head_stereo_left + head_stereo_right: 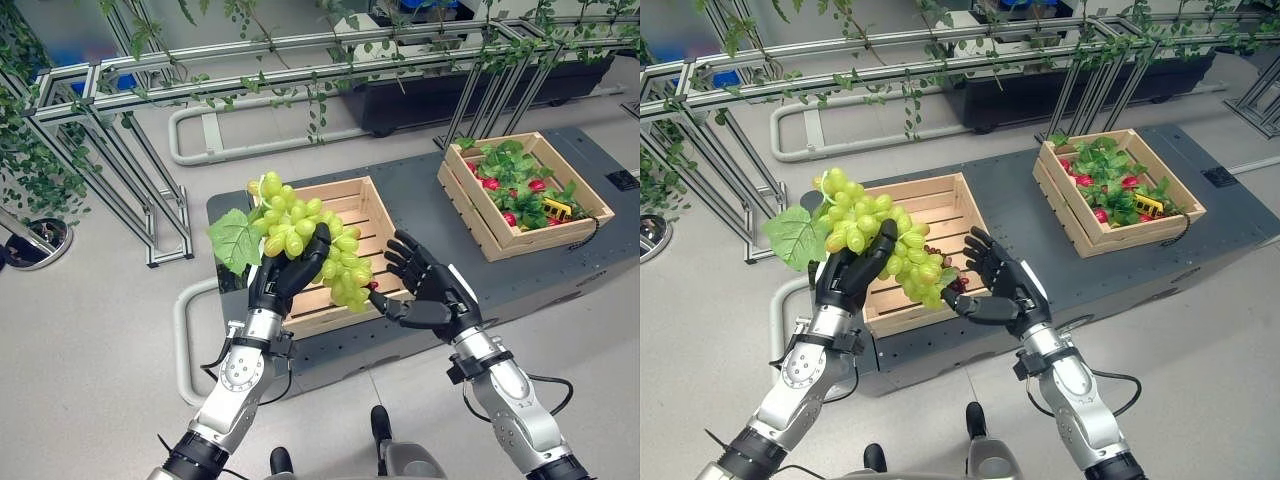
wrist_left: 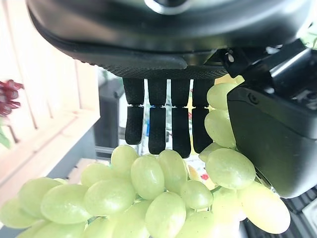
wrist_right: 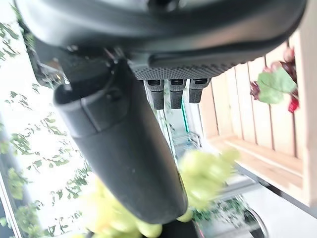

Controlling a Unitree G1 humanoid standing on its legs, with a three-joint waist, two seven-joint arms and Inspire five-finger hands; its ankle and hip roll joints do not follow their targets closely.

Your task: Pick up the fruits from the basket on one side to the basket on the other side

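A bunch of green grapes (image 1: 310,235) with a big leaf (image 1: 235,240) is lifted above the left wooden crate (image 1: 372,200). My left hand (image 1: 285,275) is shut on it from below, thumb over the fruit; in the left wrist view the grapes (image 2: 148,193) lie just past its fingers (image 2: 158,129). My right hand (image 1: 430,285) is open with spread fingers, just right of the bunch at the crate's front corner, holding nothing. A dark red fruit cluster (image 3: 272,87) lies inside this crate. The right crate (image 1: 550,238) holds leafy greens and red fruits (image 1: 515,180).
Both crates sit on a dark grey platform (image 1: 420,190). Behind stand aluminium frames hung with vines (image 1: 150,85) and a dark planter box (image 1: 450,90). A white tube rail (image 1: 190,130) lies on the floor beyond the platform.
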